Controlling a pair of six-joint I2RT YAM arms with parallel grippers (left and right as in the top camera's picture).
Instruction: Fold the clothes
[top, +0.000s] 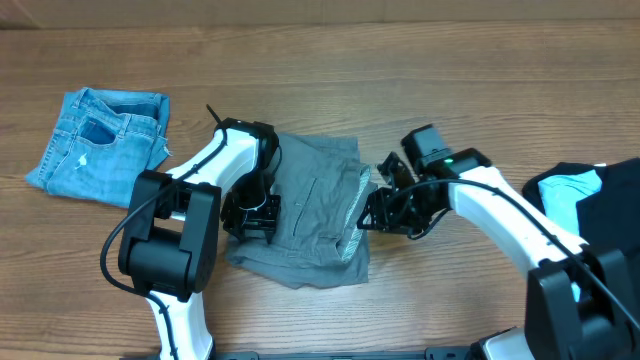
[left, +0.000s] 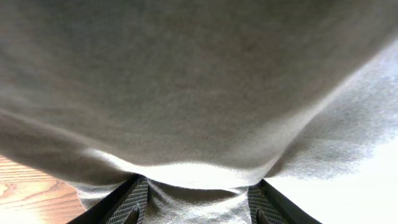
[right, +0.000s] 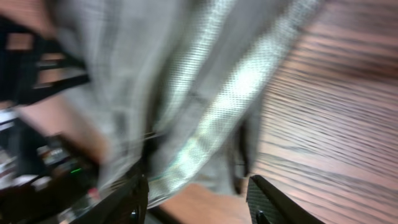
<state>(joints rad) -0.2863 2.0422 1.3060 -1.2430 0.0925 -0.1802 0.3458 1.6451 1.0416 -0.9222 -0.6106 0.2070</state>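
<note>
The grey shorts (top: 312, 205) lie crumpled at the middle of the table, with the paler inner waistband (top: 358, 215) showing along their right edge. My left gripper (top: 250, 212) is at their left edge. In the left wrist view its fingers (left: 196, 208) are spread wide and grey cloth (left: 199, 93) fills the space between and above them. My right gripper (top: 376, 212) is at the right edge by the waistband. In the blurred right wrist view its fingers (right: 196, 202) are apart, with the waistband (right: 230, 99) hanging between them.
Small blue denim shorts (top: 100, 145) lie folded at the back left. Black and light-blue garments (top: 590, 195) are piled at the right edge. Bare wooden table (top: 440, 300) shows in front of the shorts.
</note>
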